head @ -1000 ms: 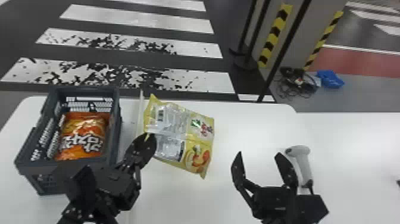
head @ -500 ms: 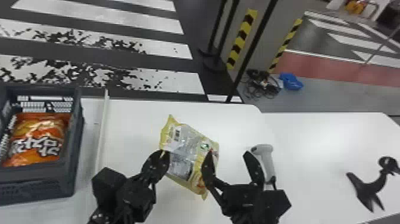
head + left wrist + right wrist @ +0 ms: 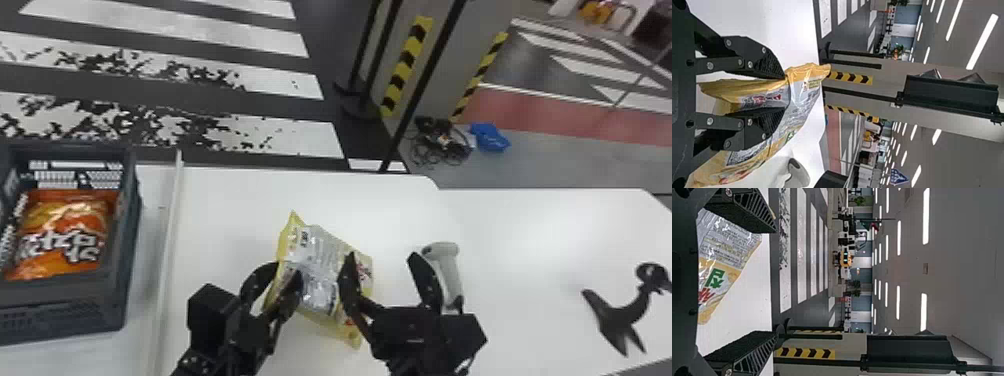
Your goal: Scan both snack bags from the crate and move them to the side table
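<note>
The yellow snack bag (image 3: 315, 267) is held up off the white table, tilted, its silvery label side visible. My left gripper (image 3: 286, 270) is shut on the bag's edge; in the left wrist view the bag (image 3: 805, 98) bunches between the fingers of the left gripper (image 3: 784, 93). Just right of the bag is my right gripper (image 3: 382, 256), open, one finger overlapping the bag's outline. In the right wrist view the right gripper (image 3: 774, 282) has its fingers wide apart, the bag (image 3: 730, 246) beyond them. The orange snack bag (image 3: 60, 235) lies inside the grey crate (image 3: 131, 225).
A white handheld scanner (image 3: 447, 265) lies right behind the right gripper. The side table (image 3: 540, 220) adjoins at the right, with a black forked stand (image 3: 620, 315) on it. A raised white strip (image 3: 170, 240) runs between crate and bag.
The head view has swung to the right. My left gripper has carried the yellow bag rightward, away from the crate and closer to the right gripper and scanner. The right gripper stays open near the scanner.
</note>
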`<state>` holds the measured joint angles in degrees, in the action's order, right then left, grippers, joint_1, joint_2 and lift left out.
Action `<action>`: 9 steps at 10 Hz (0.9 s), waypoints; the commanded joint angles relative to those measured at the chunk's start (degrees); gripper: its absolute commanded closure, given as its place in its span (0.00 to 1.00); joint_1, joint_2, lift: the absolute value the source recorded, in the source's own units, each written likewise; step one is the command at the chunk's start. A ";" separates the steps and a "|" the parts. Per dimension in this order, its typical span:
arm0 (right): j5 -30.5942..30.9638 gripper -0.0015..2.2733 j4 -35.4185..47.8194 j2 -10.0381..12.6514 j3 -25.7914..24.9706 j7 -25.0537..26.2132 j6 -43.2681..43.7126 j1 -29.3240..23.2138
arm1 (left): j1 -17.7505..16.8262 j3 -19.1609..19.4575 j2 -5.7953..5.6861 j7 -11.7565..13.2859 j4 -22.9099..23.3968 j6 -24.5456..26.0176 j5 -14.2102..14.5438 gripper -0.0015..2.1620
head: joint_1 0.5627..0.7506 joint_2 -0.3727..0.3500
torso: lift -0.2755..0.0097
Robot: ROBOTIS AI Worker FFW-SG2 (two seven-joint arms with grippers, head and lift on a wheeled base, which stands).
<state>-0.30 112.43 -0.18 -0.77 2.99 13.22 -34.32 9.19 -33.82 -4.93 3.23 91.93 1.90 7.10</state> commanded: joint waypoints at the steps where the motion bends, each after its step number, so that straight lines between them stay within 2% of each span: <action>1: 0.04 0.03 -0.02 0.00 0.07 0.00 -0.70 0.31 | -0.05 0.69 -0.35 -0.42 0.18 -0.01 -0.07 0.01 | 0.70 0.03 | 0.62; 3: 0.04 0.03 -0.02 -0.09 0.16 0.00 -1.40 0.57 | 0.48 1.48 -0.79 -0.86 1.85 0.17 -0.07 0.01 | 0.70 0.03 | 0.62; 4: 0.04 0.03 -0.02 -0.09 0.16 0.00 -1.76 0.84 | 1.27 1.92 -1.05 -0.95 4.40 0.87 -0.15 0.01 | 0.70 0.03 | 0.62; 5: 0.04 0.03 -0.02 -0.09 0.16 0.00 -2.11 1.10 | 3.03 2.71 -1.67 -1.39 8.97 1.58 -0.86 0.01 | 0.70 0.03 | 0.62; 6: 0.04 0.03 -0.11 -0.09 0.42 -0.09 -2.81 1.45 | 5.49 4.64 -2.90 -2.35 14.25 1.93 -3.41 0.01 | 0.70 0.03 | 0.62; 7: 0.21 0.03 -0.54 -0.09 0.77 -0.09 -2.81 1.98 | 7.51 6.93 -4.21 -2.35 19.34 1.93 -4.55 0.02 | 0.70 0.03 | 0.62; 8: 0.39 0.03 -1.07 -0.09 1.39 -0.09 -3.16 2.51 | 10.06 10.09 -5.62 -2.62 23.39 1.93 -5.08 0.02 | 0.70 0.03 | 0.62; 9: 0.57 0.03 -1.51 -0.09 1.83 -0.09 -3.34 2.95 | 12.08 13.52 -6.67 -3.58 25.85 1.93 -5.16 0.02 | 0.70 0.09 | 0.62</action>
<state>0.17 111.17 -0.26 0.81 2.90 9.98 -31.62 20.12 -22.08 -11.04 -0.27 116.30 3.82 2.05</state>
